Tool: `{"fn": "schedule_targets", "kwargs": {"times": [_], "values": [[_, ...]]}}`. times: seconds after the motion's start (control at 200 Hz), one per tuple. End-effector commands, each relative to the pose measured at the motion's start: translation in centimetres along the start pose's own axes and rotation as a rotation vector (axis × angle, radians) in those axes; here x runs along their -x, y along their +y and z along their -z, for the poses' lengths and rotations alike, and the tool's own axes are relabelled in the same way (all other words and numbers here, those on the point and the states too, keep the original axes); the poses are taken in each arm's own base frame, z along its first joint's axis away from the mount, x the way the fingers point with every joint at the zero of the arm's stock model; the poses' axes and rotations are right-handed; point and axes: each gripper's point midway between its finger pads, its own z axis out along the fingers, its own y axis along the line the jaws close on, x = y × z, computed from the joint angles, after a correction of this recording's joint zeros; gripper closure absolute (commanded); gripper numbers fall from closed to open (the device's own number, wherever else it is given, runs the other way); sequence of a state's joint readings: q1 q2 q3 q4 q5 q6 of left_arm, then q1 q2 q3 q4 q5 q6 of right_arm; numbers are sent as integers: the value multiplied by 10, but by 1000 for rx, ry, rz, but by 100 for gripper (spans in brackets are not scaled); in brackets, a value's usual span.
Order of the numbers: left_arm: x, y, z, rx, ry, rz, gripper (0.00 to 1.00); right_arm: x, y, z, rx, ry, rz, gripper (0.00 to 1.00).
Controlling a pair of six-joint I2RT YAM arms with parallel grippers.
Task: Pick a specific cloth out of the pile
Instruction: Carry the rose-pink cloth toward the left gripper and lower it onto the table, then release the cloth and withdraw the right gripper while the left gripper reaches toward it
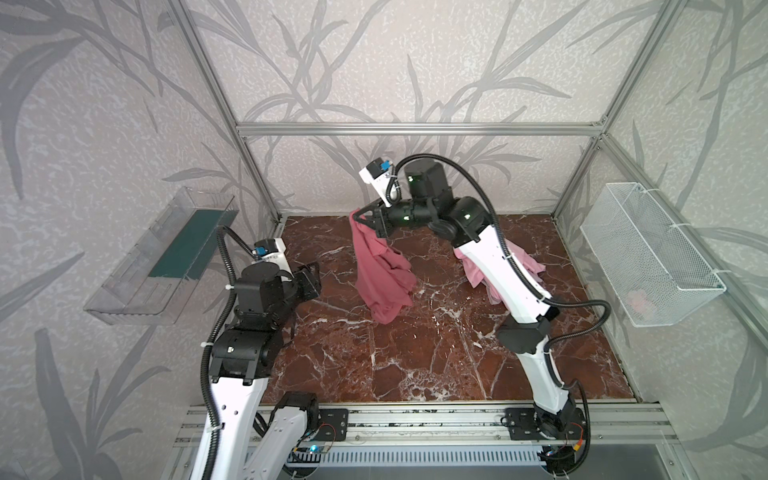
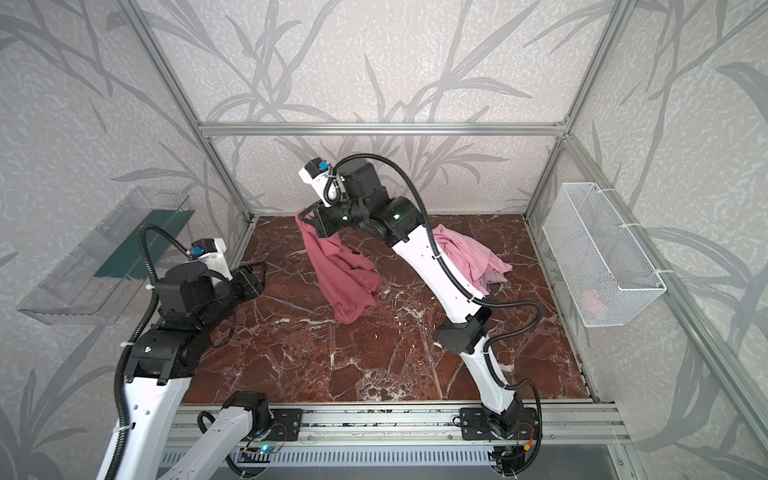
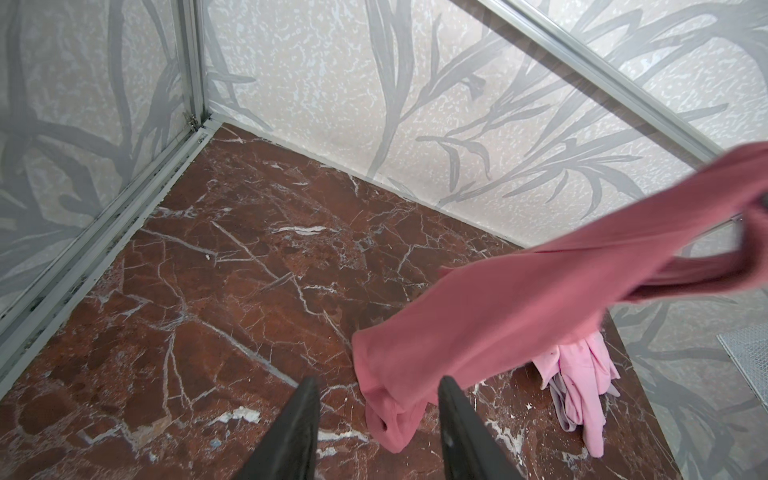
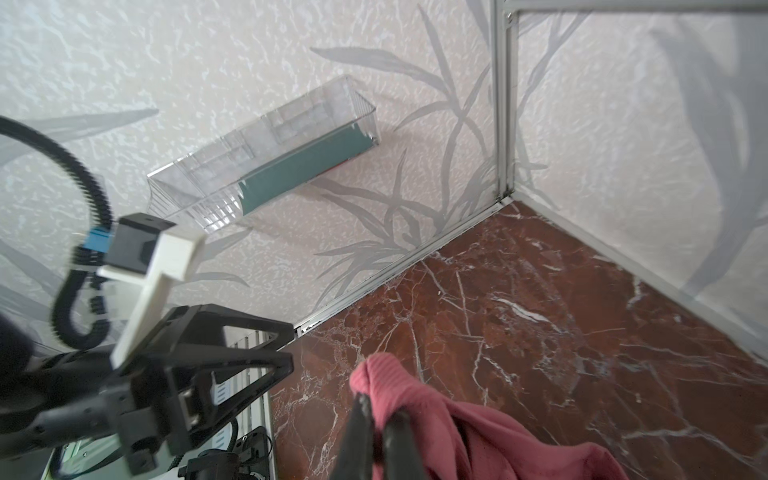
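Hanging in soft vertical folds, the cloth (image 1: 384, 274), a plain dusty-rose knit, is pinched at its upper end by the right pincer (image 1: 365, 214), which is clamped tight on the fabric. Its lower end crumples on the veined red-brown marble surface (image 1: 415, 365). The left pincer (image 1: 313, 279) stands partly open and empty nearby. The pile (image 2: 469, 257), lighter pink and rumpled, lies apart, partly behind the right arm.
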State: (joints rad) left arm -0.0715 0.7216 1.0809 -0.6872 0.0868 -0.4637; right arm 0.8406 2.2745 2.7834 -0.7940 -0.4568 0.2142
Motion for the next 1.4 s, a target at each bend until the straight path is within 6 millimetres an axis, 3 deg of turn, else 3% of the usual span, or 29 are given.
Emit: {"fn": "schedule_targets", "kwargs": {"times": [0.0, 0.185, 0.335, 0.38, 0.445, 0.545, 0.7, 1.0, 1.195, 1.395], "values": [[0, 5, 22, 29, -8, -13, 55, -9, 9, -38, 91, -16, -40, 100], [-8, 14, 38, 58, -13, -19, 51, -61, 8, -106, 160, 50, -100, 100], [-10, 16, 40, 69, -8, -29, 51, -101, 7, -146, 202, 102, -170, 100], [-11, 15, 39, 63, -3, -29, 51, -109, 7, -152, 204, 114, -170, 96], [-11, 15, 36, 60, -1, -29, 51, -122, 6, -160, 195, 139, -173, 82], [-11, 14, 33, 56, 2, -26, 49, -131, 1, -160, 172, 164, -164, 67], [-9, 10, 28, 38, 6, -43, 46, -132, -10, -149, 80, 173, -113, 44], [-14, -7, 3, -41, 78, -67, 46, -140, -27, -100, -32, 110, -67, 31], [-38, -11, -24, -103, 150, -34, 47, -152, -45, -64, -69, 112, -111, 29], [-78, -24, -54, -142, 239, -71, 48, -171, -72, -3, -174, 84, -159, 29]]}}
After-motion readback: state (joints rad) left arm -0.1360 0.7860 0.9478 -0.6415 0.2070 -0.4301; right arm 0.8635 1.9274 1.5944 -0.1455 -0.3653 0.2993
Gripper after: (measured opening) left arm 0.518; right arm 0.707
